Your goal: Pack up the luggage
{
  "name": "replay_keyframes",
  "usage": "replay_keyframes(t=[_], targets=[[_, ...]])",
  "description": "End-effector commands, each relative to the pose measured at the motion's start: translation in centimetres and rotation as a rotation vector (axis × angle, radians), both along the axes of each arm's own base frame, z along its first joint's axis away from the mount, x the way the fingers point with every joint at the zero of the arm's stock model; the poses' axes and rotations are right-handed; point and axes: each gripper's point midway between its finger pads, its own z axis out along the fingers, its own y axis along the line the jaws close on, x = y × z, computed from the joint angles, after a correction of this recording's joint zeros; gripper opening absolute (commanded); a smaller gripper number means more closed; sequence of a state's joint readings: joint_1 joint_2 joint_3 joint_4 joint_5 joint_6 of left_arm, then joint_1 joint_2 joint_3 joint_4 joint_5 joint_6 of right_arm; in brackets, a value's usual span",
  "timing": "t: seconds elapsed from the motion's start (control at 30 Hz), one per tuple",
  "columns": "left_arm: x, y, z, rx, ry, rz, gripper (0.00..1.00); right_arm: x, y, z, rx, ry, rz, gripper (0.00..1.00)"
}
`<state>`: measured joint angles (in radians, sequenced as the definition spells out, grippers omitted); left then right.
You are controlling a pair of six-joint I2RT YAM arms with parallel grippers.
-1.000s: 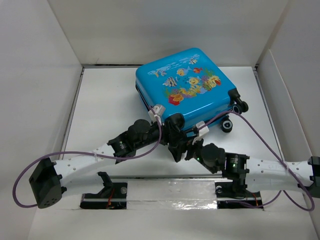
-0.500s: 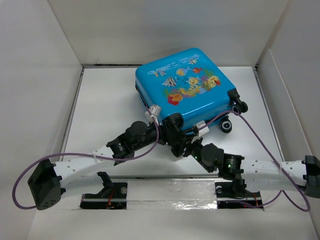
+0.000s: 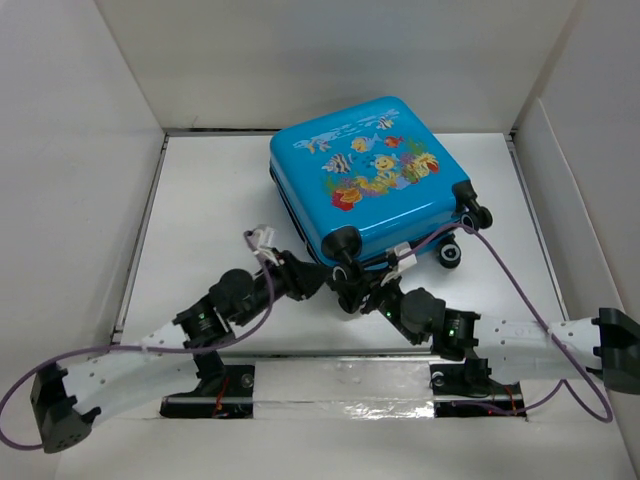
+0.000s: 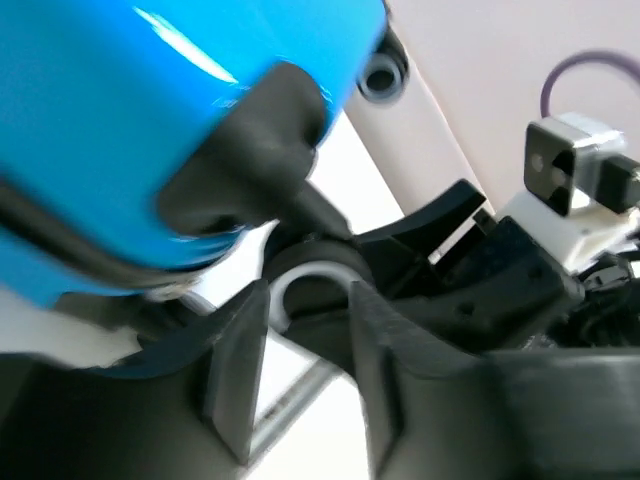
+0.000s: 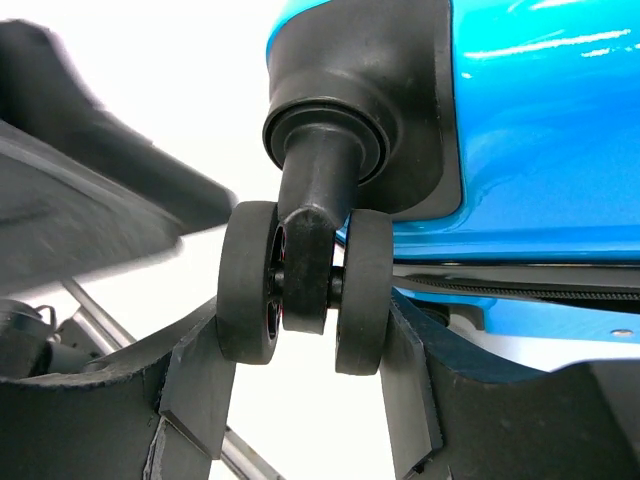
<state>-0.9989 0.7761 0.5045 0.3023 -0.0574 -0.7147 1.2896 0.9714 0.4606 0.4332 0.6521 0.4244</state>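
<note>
1. Here, nearest the bases, the right gripper [image 5: 305, 318] reaches up from below. Its fingers [image 5: 200, 385] are narrowed onto a twin wheel [image 5: 250, 285] at the near corner of the luggage [image 3: 375, 175] and appear to touch both outer faces.
2. Just to its left, the left gripper [image 4: 305, 335] sits low by the same corner, mostly closed and holding nothing. The right arm's black parts crowd the space beyond its fingers.
3. Past them, the luggage lies flat on the table [image 3: 200, 220], lid down and fish print up, towards the far right. I cannot tell whether the zip is done.
4. The grip is likely the weak point. A wheel rolls and swivels on its stem, so a pull could spin it out of the fingers or jerk the case sideways.
5. Both grippers work one corner, so a small swing by either arm could knock them together.
6. Farther right, the right arm's purple cable [image 3: 500, 262] runs close to the far wheels [image 3: 470, 212]. If the case turns, it could snag there.
</note>
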Motion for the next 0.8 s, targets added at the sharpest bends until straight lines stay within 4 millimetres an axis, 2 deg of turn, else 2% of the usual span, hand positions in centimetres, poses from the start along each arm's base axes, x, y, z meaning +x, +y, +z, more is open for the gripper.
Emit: replay_keyframes(t=[0.0,0.07,0.1,0.17,0.2,0.23,0.3,0.37,0.4,0.43,0.5,0.53,0.6,0.63,0.77], targets=[[1.3,4.8,-0.8,-0.046,-0.014,0.224,0.32,1.1,-0.5,4.4,0.197,-0.016,-0.059,0.0],[1.5,6.0,-2.4,-0.059,0.004,0.276,0.17,0.9,-0.2,4.6,0.208,-0.019,-0.042,0.0],[1.3,6.3,-4.2,-0.051,0.016,0.277,0.13,0.9,0.0,4.7,0.208,-0.021,-0.034,0.0],[0.9,5.4,-4.4,-0.065,-0.008,0.232,0.13,0.7,0.5,5.1,0.212,-0.022,-0.011,0.0],[1.1,4.8,-6.0,-0.018,0.009,0.221,0.13,0.6,0.6,5.1,0.212,-0.02,-0.005,0.0],[0.7,4.0,-5.8,-0.013,-0.012,0.196,0.13,0.5,0.8,5.3,0.219,-0.021,0.003,0.0],[1.4,3.2,-7.3,0.062,-0.011,0.232,0.14,0.3,1.2,5.9,0.23,-0.025,0.023,0.0],[1.1,1.7,-6.6,0.062,-0.056,0.218,0.19,0.2,1.5,6.3,0.232,-0.024,0.039,0.0],[1.8,1.3,-7.0,0.092,-0.063,0.252,0.26,0.2,1.6,6.8,0.241,-0.027,0.042,0.0],[2.0,0.8,-6.4,0.074,-0.079,0.266,0.3,0.1,1.8,6.9,0.238,-0.025,0.048,0.0],[3.0,0.5,-7.2,0.116,-0.092,0.318,0.36,0.0,2.1,7.6,0.251,-0.023,0.059,0.0],[3.5,0.4,-6.6,0.089,-0.103,0.343,0.37,0.2,2.1,7.6,0.249,-0.022,0.058,0.0],[3.9,0.1,-6.8,0.102,-0.122,0.369,0.41,0.0,2.6,7.7,0.248,-0.019,0.081,0.0],[4.1,-0.4,-5.9,0.064,-0.139,0.366,0.42,-0.1,2.8,7.9,0.253,-0.015,0.088,0.0],[4.4,-1.2,-5.6,0.04,-0.147,0.368,0.41,-0.4,3.4,7.8,0.261,-0.01,0.115,0.0]])
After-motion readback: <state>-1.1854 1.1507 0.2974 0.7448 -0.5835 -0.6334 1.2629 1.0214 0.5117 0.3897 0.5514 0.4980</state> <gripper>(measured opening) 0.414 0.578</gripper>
